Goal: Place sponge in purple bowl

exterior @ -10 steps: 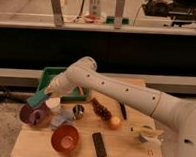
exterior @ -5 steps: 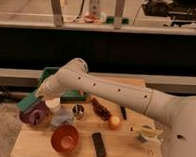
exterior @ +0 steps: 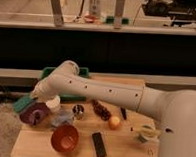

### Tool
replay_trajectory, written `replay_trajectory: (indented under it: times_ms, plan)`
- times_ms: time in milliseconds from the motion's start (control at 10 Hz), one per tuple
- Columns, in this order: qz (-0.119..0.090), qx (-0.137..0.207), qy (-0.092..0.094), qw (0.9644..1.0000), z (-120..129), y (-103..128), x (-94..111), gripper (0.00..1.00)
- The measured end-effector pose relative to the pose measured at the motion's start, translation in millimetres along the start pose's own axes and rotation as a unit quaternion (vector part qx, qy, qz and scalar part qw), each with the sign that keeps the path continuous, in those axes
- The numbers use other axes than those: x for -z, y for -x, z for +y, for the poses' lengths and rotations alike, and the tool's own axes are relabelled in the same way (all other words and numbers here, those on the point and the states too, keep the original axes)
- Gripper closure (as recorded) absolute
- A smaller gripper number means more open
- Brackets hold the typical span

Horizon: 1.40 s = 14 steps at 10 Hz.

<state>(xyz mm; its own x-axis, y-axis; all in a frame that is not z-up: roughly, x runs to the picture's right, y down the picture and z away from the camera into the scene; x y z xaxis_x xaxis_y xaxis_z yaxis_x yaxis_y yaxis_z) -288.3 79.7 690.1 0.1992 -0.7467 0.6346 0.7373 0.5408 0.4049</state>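
Your white arm point(exterior: 115, 94) reaches from the lower right across to the left, bent at the elbow near the top and angled downward. Your end effector point(exterior: 30, 103) sits low at the far left, apparently clamped shut, wrist pointing down-left.

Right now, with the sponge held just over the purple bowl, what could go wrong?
1. The end effector is shut on the sponge, which sits over the far left rim of the purple bowl, not its middle. Released here, it may fall outside, perhaps off the table edge.
2. The white cup stands close beside the bowl, under the arm; a lower move could knock it.
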Motion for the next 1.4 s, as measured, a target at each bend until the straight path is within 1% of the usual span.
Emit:
replay_trajectory:
  times_ms: [200,300,400,600,700,800,900,1000,1200,1400]
  plan:
    - [0.003,0.0,0.009,1.0,2.3,-1.7,-8.1,0.98]
    - [0.001,0.0,0.013,0.9999,2.0,-1.6,-11.6,0.93]
    - [-0.001,-0.003,0.022,0.9998,3.8,-3.5,-17.9,0.73]
    - [-0.002,-0.007,0.028,0.9996,6.1,-5.9,-22.2,0.53]
    - [-0.007,-0.005,0.026,0.9996,6.3,-5.3,-23.6,0.44]
    - [-0.014,-0.001,0.022,0.9997,7.3,-5.4,-23.3,0.32]
    - [-0.019,0.004,0.017,0.9997,7.7,-4.7,-23.0,0.25]
    - [-0.026,0.009,0.008,0.9996,7.7,-3.0,-22.1,0.2]
    - [-0.024,0.002,0.006,0.9997,6.1,-2.9,-20.8,0.2]
    - [-0.014,-0.015,0.009,0.9998,6.4,-5.9,-18.7,0.2]
